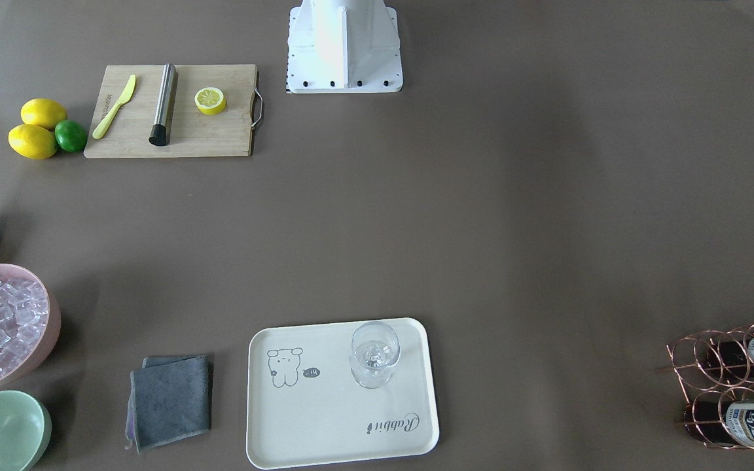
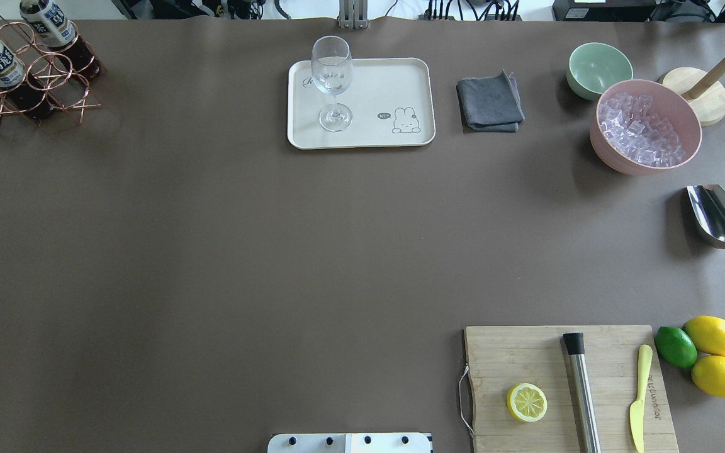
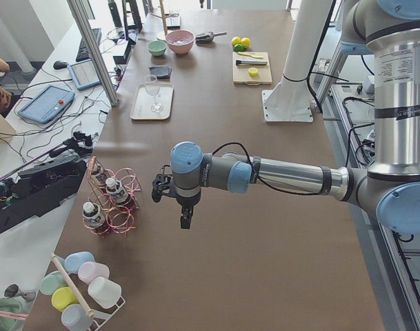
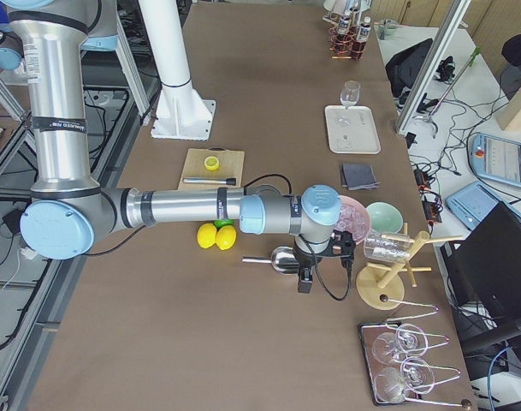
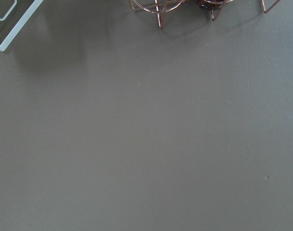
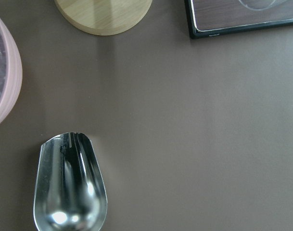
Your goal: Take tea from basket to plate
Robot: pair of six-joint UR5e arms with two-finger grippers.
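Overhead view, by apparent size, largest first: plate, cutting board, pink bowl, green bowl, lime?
1. cutting board, though it lies nearest the camera and the frame edge cuts it off
2. plate
3. pink bowl
4. green bowl
5. lime

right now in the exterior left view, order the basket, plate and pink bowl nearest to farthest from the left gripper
1. basket, beside the left gripper
2. plate, mid-table
3. pink bowl, far end
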